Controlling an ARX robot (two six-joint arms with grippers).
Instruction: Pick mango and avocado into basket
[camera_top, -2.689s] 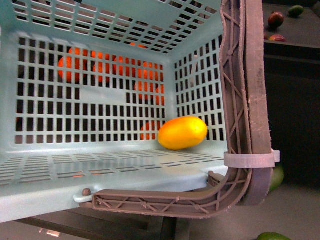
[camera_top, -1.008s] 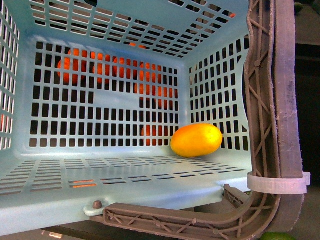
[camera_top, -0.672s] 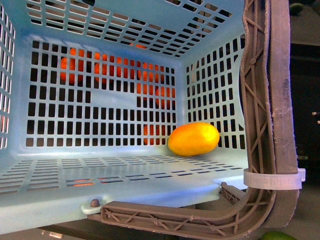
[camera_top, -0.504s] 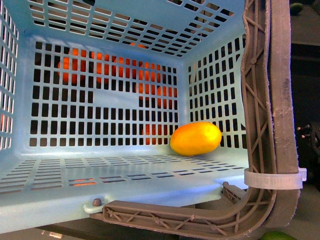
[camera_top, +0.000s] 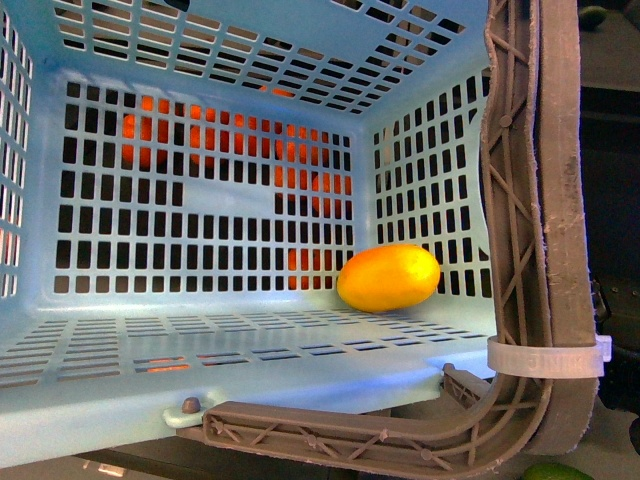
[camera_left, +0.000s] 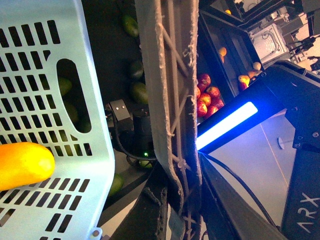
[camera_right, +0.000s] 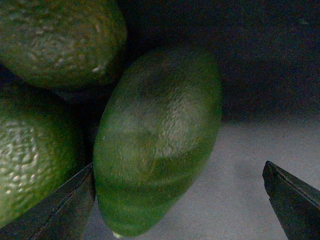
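Across the front view, the aqua basket (camera_top: 60, 330) is filling nearly the whole frame, tipped so that its slotted floor and back wall are facing the camera. Oranges (camera_top: 150, 130) are glowing through the back slots, and the mango (camera_top: 388, 278) is lying on the basket floor in the far right corner, close against the back wall. The brown-grey handle (camera_top: 525, 200), bound by a white zip tie (camera_top: 545, 357), is running up the right edge, with a green fruit (camera_top: 555, 470) peeking in at the bottom right. Neither gripper is showing here. The left wrist camera is supplying what that view lacks: the left gripper (camera_left: 182, 215) appears to be clamping the handle, with dark fingers (camera_left: 227, 200) sitting on either side of the rough plastic bar. One end of the mango is showing inside the basket beside it, while red fruit (camera_left: 207, 95) and a blue light bar (camera_left: 227, 125) are showing beyond. The right wrist camera is showing the avocado (camera_right: 157, 140), lying on a grey surface and touching two other pebbled green fruits (camera_right: 55, 40). The right gripper (camera_right: 178, 167) is hanging over it with jaws spread wide, gripping nothing. Its black fingertips (camera_right: 292, 200) are flanking the avocado, one just beside the skin and the other well clear.
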